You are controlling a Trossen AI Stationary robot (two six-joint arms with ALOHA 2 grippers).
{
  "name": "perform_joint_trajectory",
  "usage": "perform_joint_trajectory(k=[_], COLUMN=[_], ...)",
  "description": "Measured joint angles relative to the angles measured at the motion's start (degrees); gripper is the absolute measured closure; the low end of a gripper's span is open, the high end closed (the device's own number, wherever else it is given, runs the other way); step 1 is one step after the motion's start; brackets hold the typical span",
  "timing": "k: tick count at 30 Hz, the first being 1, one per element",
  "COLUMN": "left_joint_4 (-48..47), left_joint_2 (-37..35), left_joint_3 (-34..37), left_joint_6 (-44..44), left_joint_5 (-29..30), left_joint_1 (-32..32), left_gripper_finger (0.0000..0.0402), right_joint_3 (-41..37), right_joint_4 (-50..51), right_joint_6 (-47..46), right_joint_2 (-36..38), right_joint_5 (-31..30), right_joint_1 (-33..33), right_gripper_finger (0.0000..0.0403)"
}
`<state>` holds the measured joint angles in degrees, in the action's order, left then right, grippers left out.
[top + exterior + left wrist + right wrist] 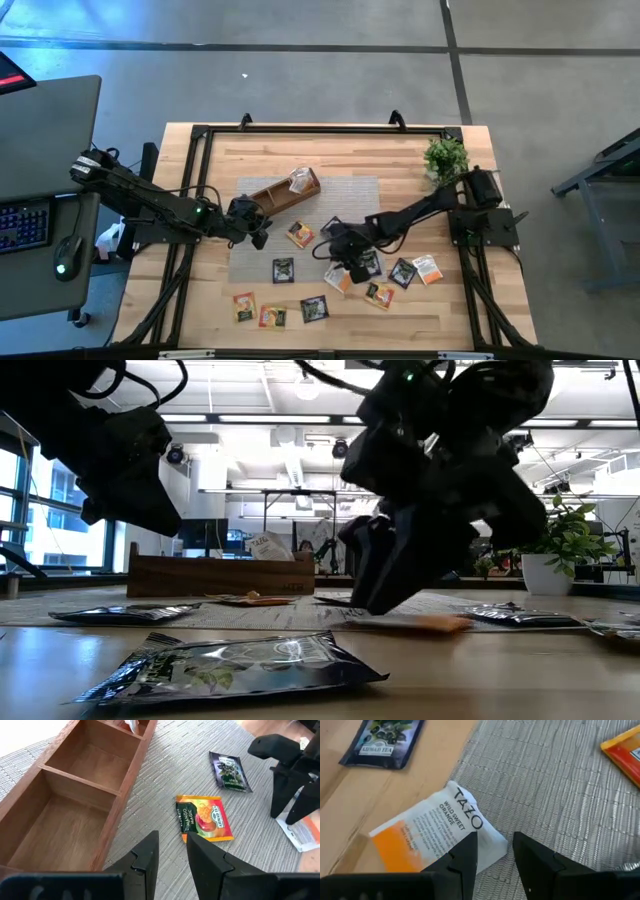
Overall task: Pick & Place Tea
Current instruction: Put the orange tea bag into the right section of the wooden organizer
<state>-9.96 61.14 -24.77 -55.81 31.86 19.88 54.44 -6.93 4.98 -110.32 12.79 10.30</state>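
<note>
— How many sachets are you counting?

— Eleven lying loose on the tabletop point(470, 140), plus one sitting in the wooden tray point(262, 194). Nearest are a yellow-red pair point(257, 311) and a dark sachet point(314, 308).

— And the right end effector point(494, 851)?

— It is hanging low with fingers parted, one tip overlapping the corner of the white-and-orange Tazo sachet point(430, 832).

— The left end effector point(171, 851)?

— Released too — hovering beside the tray, near the mango sachet point(204, 817).

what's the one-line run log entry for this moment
right gripper: open, over white-orange Tazo sachet at mat edge | left gripper: open, by wooden tray, near Mango Magic sachet | nothing held
</note>
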Motion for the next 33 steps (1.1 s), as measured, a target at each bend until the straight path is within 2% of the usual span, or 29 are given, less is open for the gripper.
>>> perform_joint_trajectory(k=[6,10,12,14,19,22,25,27,30,31,33], left_joint_4=[-0.04,-0.06,-0.08,-0.09,-0.14,-0.19,-0.40,-0.46,-0.45,-0.47,-0.47], left_joint_2=[0.00,0.00,0.00,0.00,0.00,0.00,0.00,0.00,0.00,0.00,0.00], left_joint_3=[0.00,0.00,0.00,0.00,0.00,0.00,0.00,0.00,0.00,0.00,0.00], left_joint_6=[0.02,0.01,0.02,0.02,0.01,0.02,0.02,0.02,0.02,0.02,0.02], left_joint_5=[0.02,0.03,0.04,0.04,0.09,0.26,0.30,0.65,0.99,1.01,1.05], left_joint_1=[0.00,0.00,0.00,0.00,0.00,0.00,0.00,0.00,0.00,0.00,0.00], left_gripper_finger=[0.0302,0.0302,0.0302,0.0302,0.0302,0.0302,0.0302,0.0302,0.0302,0.0302,0.0302], right_joint_3=[0.13,0.13,0.13,0.10,-0.39,-0.32,-0.18,-0.23,-0.22,-0.18,0.00], right_joint_4=[0.17,0.78,0.83,0.80,0.12,-1.12,-4.14,-8.08,-19.55,-23.54,-27.92], right_joint_6=[1.51,2.61,2.86,2.89,0.15,1.46,5.03,7.07,7.73,7.67,6.91], right_joint_2=[-1.96,-2.27,-2.30,-2.07,1.16,5.74,10.06,11.26,11.43,11.03,10.24], right_joint_5=[-1.90,-2.54,-1.37,0.45,2.32,1.01,-7.95,-18.78,-35.12,-38.45,-39.47], right_joint_1=[0.23,0.21,0.16,0.05,-0.62,-2.09,-3.80,-5.01,-7.21,-8.34,-10.72], right_gripper_finger=[0.0289,0.0341,0.0378,0.0394,0.0375,0.0381,0.0396,0.0400,0.0397,0.0397,0.0400])
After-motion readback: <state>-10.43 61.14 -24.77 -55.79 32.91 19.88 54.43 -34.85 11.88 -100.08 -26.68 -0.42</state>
